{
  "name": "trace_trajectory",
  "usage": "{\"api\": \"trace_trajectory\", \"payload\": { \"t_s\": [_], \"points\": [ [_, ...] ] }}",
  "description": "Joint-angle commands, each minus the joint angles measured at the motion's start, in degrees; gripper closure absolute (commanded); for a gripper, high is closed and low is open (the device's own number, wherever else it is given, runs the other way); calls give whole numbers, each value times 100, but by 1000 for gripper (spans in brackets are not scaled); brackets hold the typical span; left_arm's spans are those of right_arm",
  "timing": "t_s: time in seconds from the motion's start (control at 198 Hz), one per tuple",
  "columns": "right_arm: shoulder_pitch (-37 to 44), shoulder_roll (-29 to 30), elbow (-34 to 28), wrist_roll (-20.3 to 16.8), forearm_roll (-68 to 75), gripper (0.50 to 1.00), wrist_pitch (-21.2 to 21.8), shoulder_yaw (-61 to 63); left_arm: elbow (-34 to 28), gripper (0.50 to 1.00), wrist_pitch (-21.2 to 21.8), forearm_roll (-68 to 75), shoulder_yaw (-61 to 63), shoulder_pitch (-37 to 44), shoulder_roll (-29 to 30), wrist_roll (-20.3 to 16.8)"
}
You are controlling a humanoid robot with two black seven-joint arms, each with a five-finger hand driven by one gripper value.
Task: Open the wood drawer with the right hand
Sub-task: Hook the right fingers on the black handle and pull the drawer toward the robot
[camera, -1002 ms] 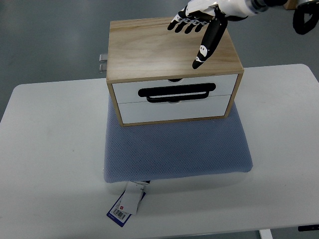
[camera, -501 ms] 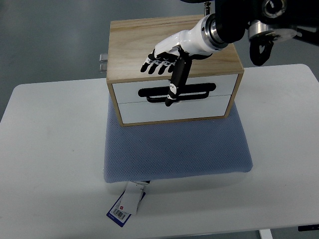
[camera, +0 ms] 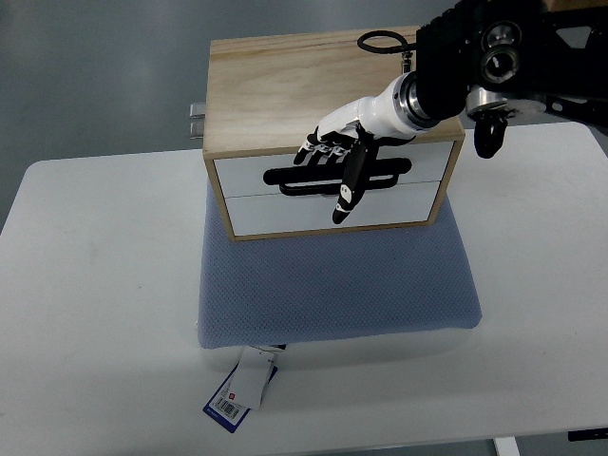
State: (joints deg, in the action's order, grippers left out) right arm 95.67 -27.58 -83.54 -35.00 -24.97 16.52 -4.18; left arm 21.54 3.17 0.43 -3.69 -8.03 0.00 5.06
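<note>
A wooden drawer box (camera: 285, 90) with two white drawer fronts stands on a blue-grey cushion (camera: 332, 285). The upper drawer (camera: 247, 174) carries a long black handle (camera: 294, 179); both drawers are closed. My right hand (camera: 334, 166) comes in from the upper right and hovers in front of the upper drawer, over the middle of the handle. Its fingers (camera: 318, 152) are spread and point down-left, the thumb (camera: 349, 190) hangs down over the lower drawer front. It holds nothing. The left arm is out of view.
The cushion lies on a white table (camera: 95, 313). A paper tag (camera: 240, 389) sticks out from under the cushion's front edge. A grey metal part (camera: 196, 119) protrudes behind the box at left. The robot's dark forearm (camera: 494, 57) hangs over the box's right back corner.
My right hand has come down from above the box's back top to the front face, and now sits over the upper drawer's handle. The drawers have not moved.
</note>
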Motion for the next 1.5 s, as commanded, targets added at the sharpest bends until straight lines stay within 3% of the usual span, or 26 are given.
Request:
{"api": "trace_trajectory", "payload": {
  "t_s": [0.0, 0.38, 0.602, 0.835, 1.493],
  "points": [
    [-153, 16, 136, 0, -158, 556, 36, -4, -1, 500, 0, 1, 0, -5, 0, -5],
    [-487, 33, 303, 0, -369, 556, 317, -83, -19, 500, 0, 1, 0, 3, 0, -5],
    [-531, 33, 312, 0, -281, 556, 914, -30, -19, 500, 0, -7, 0, 3, 0, -5],
    [-443, -11, 251, 0, -193, 556, 1240, 5, -27, 500, 0, -7, 0, 12, 0, -5],
    [-66, -433, -637, 0, 537, 558, 1848, 23, -19, 500, 9, -7, 9, 12, 0, -5]
  ]
}}
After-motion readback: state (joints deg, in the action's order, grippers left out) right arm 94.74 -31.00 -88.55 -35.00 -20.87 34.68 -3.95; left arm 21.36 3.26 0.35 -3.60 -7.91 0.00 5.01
